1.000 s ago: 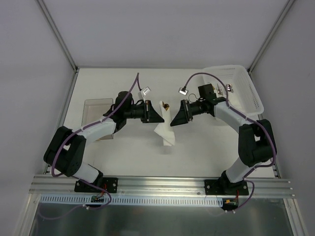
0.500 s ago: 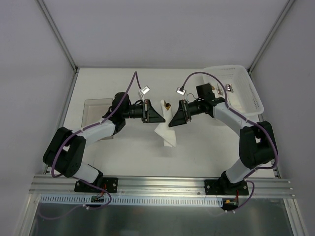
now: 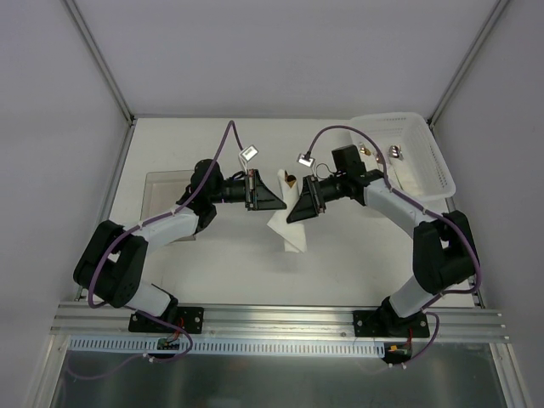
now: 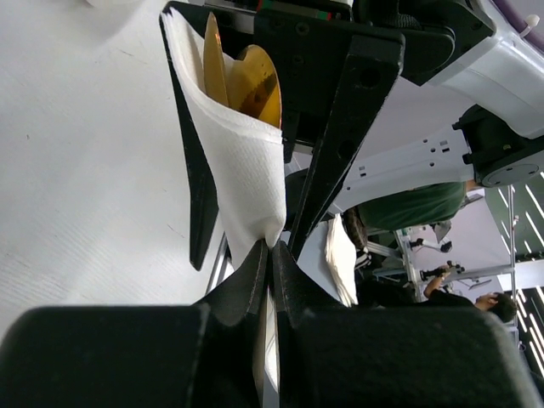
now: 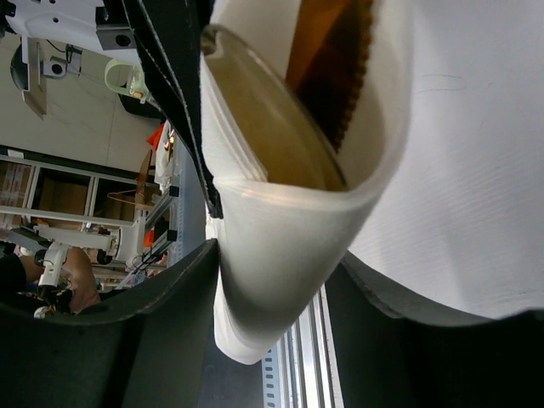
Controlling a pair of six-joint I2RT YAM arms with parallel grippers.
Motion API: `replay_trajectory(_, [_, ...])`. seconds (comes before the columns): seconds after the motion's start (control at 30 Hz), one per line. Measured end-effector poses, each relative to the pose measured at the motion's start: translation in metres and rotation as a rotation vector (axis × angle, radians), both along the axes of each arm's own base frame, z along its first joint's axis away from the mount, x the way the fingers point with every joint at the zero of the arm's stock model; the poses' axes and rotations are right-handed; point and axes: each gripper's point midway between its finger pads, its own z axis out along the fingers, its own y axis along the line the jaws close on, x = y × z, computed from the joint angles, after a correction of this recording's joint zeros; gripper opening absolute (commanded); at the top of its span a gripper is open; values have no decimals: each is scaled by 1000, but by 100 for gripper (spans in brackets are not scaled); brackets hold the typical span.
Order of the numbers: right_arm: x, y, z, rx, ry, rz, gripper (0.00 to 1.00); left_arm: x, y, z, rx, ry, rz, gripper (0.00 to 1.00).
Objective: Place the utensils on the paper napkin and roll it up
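The white paper napkin (image 3: pixel 286 231) hangs folded between my two grippers above the table's middle. Copper-gold utensil heads (image 4: pixel 244 78) stick out of its upper end; a gold tip (image 3: pixel 291 180) also shows from above. My left gripper (image 3: pixel 274 200) is shut on the napkin's edge (image 4: pixel 255 187), fingertips (image 4: pixel 255 272) pinched together. My right gripper (image 3: pixel 295 206) straddles the rolled bundle (image 5: pixel 280 246), which does not yet fill the gap between the closing fingers (image 5: pixel 183 331). The utensils (image 5: pixel 327 68) lie inside the fold.
A white basket (image 3: pixel 433 149) stands at the back right with more small cutlery (image 3: pixel 396 153) in it. A clear shallow tray (image 3: pixel 161 185) lies at the left. The frame rail (image 3: pixel 280 321) runs along the near edge.
The right gripper has slid left onto the napkin bundle and narrowed its jaws around it. The left gripper stayed shut and shifted slightly toward the back.
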Motion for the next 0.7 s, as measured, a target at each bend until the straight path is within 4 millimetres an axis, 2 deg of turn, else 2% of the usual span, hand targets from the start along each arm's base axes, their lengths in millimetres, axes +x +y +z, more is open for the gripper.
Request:
replay_trajectory(0.13, [-2,2,2,3,0,5,31,-1,0,-1,-2,6,1,0])
replay_trajectory(0.17, [-2,2,2,2,0,4,21,-1,1,-2,0,7,2,0])
replay_trajectory(0.23, [-2,2,3,-1,4,-1,8,0,1,-4,10,10,14,1])
replay_trajectory(0.27, [-1,2,2,-5,6,-5,0,1,2,-4,18,5,27,6])
replay_trajectory(0.3, [0,2,2,-6,6,-8,0,2,3,-5,31,-1,46,14])
replay_trajectory(0.37, [1,3,2,-17,7,-22,0,4,8,-3,58,-18,92,23])
replay_trajectory(0.4, [3,3,2,-23,6,-32,0,8,12,0,75,-34,138,33])
replay_trajectory(0.47, [5,3,2,-38,3,-60,0,10,21,10,97,-85,212,43])
replay_trajectory(0.57, [10,2,-1,-75,13,-127,0,14,38,31,126,-169,329,49])
replay_trajectory(0.7, [23,1,-10,-143,51,-247,0,16,53,54,160,-244,416,47])
